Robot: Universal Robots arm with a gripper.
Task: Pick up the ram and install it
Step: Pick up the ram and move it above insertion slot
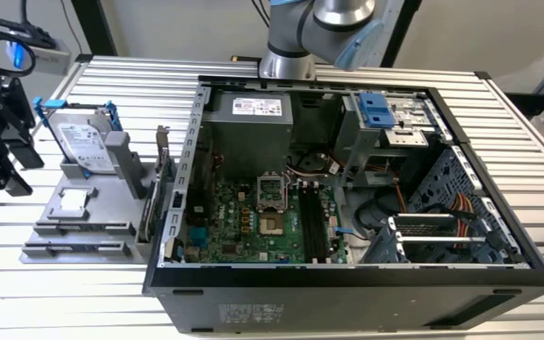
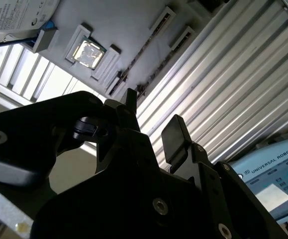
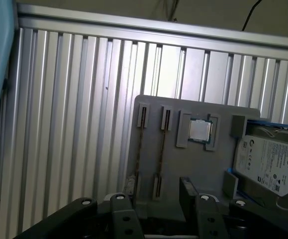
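Note:
Two thin ram sticks [image 3: 140, 149] stand on edge in the slots of a grey holder [image 3: 183, 164]; in the exterior view the ram [image 1: 78, 229] sits at the holder's near end, left of the computer case. My gripper [image 1: 19, 168] hangs at the exterior view's far left, above and beside the holder. Its black fingers [image 2: 176, 137] are apart with nothing between them, so my gripper [image 2: 153, 124] is open. In the first wrist view my gripper [image 3: 153, 196] lies just short of the sticks' ends. The motherboard's long black slots [image 1: 312, 227] lie inside the open case.
The holder [image 1: 93, 212] also carries a silver hard drive [image 1: 81, 145] in a blue frame and a square processor [image 3: 200, 130]. The open computer case [image 1: 348, 283] stands on a ribbed aluminium table [image 1: 83, 290]. A teach pendant [image 2: 268, 184] lies near the gripper.

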